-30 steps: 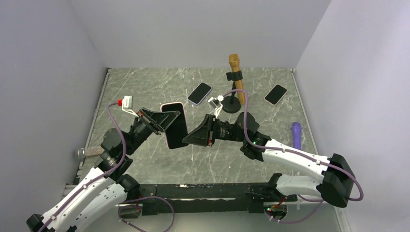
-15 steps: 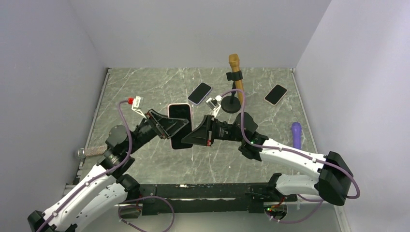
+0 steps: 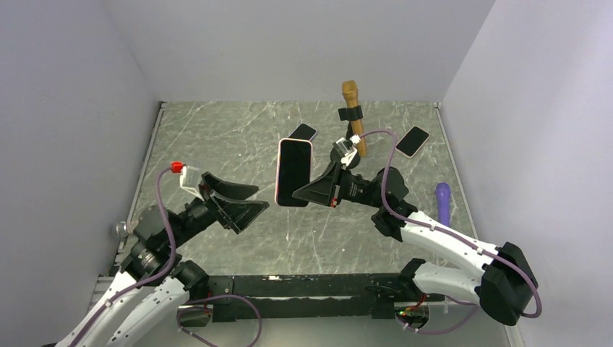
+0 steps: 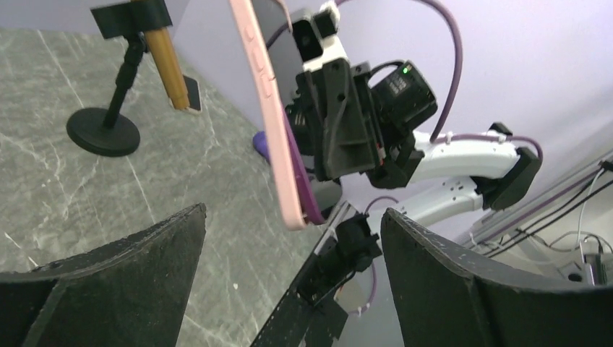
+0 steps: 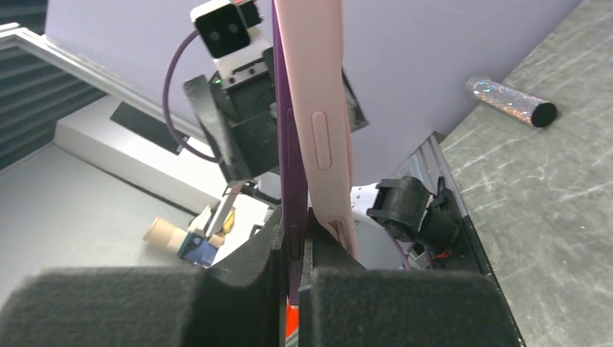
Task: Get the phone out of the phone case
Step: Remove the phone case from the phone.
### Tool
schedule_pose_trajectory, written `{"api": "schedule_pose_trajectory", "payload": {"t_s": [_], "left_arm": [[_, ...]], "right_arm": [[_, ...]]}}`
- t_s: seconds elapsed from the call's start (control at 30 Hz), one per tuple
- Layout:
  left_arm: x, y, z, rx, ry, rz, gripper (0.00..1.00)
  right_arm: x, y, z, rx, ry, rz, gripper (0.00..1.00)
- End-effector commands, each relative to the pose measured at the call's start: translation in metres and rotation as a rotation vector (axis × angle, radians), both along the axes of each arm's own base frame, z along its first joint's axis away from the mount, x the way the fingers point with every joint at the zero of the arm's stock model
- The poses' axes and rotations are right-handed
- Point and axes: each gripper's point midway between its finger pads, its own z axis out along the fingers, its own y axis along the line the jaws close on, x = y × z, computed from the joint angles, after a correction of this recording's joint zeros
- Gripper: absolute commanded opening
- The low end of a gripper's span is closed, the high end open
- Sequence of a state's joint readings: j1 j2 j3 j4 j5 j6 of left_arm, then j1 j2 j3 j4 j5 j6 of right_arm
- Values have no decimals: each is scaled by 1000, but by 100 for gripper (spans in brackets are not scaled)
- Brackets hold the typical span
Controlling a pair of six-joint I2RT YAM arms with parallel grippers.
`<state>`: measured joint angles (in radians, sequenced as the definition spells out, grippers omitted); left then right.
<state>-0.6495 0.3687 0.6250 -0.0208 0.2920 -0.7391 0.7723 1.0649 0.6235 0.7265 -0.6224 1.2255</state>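
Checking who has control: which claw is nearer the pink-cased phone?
Right. The right claw is shut on the pink-cased phone, gripping its lower end in the air. The left claw hangs open, apart from it, on its left in the top view.

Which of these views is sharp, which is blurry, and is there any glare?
Top external: evenly lit, sharp, no glare on the phone screen. Left wrist: pink case blurred by motion, own dark fingers slightly soft. Right wrist: near pads blurred, case edge fairly clear.
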Motion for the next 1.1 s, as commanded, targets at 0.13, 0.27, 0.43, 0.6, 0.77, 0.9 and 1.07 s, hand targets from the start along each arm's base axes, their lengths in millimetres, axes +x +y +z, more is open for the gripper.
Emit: {"api": "schedule_pose_trajectory", "payload": {"t_s": [0.13, 0.27, 0.43, 0.6, 0.77, 0.9, 1.07], "left_arm": [[-6, -26, -14, 56, -16, -156, 96], [-6, -31, -17, 57, -9, -183, 87], [-3, -31, -20, 58, 5, -169, 75], [2, -32, -21, 54, 22, -155, 71], [7, -35, -19, 54, 37, -153, 69], [13, -38, -20, 66, 62, -144, 64], [17, -40, -20, 55, 81, -138, 60]], "right_arm": [[-23, -14, 47, 164, -125, 74, 0], [-22, -14, 46, 167, -118, 71, 0], [-22, -13, 45, 171, -113, 80, 0], [-22, -11, 44, 170, -117, 92, 0], [-23, -11, 41, 172, -113, 98, 0], [-23, -10, 38, 168, -110, 102, 0], [-23, -9, 33, 161, -105, 105, 0]]}}
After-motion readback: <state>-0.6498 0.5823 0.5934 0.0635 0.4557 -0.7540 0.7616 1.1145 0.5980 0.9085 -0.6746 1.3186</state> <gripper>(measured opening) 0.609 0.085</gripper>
